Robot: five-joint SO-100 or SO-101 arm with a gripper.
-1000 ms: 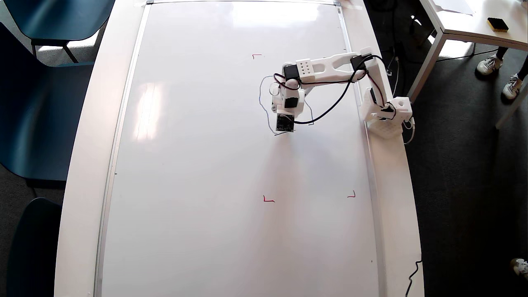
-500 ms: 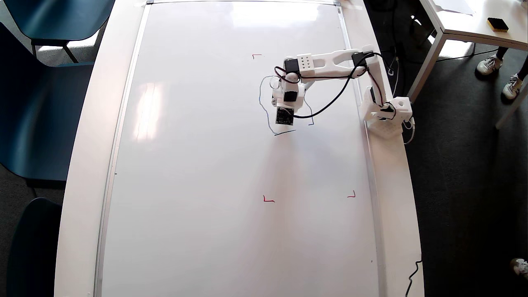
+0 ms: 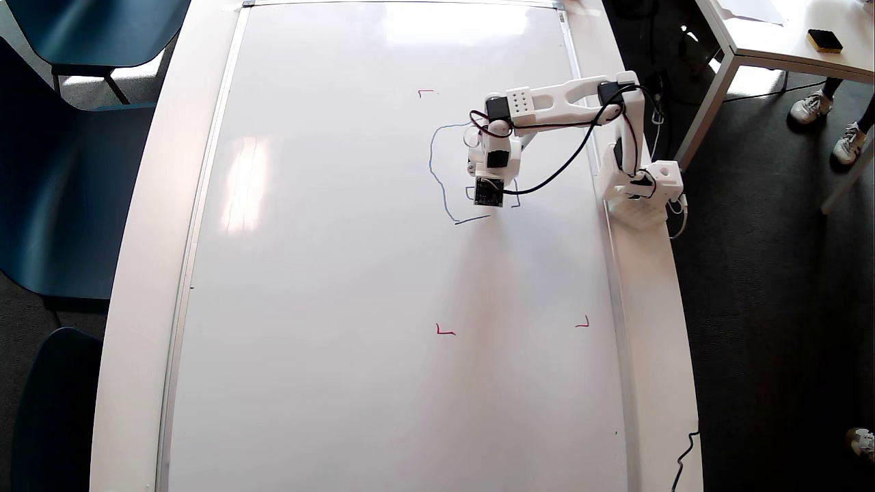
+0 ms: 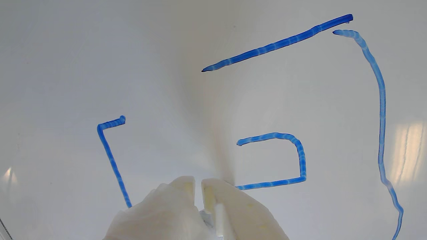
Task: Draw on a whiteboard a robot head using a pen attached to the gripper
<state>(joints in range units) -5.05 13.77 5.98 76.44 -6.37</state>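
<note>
The whiteboard [image 3: 328, 273] fills most of the overhead view. On it the robot head [image 3: 432, 164] is a thin dark-blue wobbly outline, open on its right side. My gripper [image 3: 487, 197] points down at the board inside that outline, under its black square module. In the wrist view the white jaws of the gripper [image 4: 198, 181] stand together with only a thin slit between them. A three-sided small square [image 4: 302, 160] runs out from behind the right jaw. The pen is hidden beneath the jaws.
Red corner marks [image 3: 426, 91] [image 3: 444, 331] [image 3: 582, 324] sit on the board. The arm's base [image 3: 642, 195] stands on the table's right rim. Blue chairs [image 3: 61, 171] line the left side. A second white table [image 3: 786, 41] with a yellow-black block [image 3: 825, 39] and someone's shoes [image 3: 810, 106] are at the upper right.
The gripper moved first toward the top of the overhead view, then to the right. A small open square line now shows to the left of the black module.
</note>
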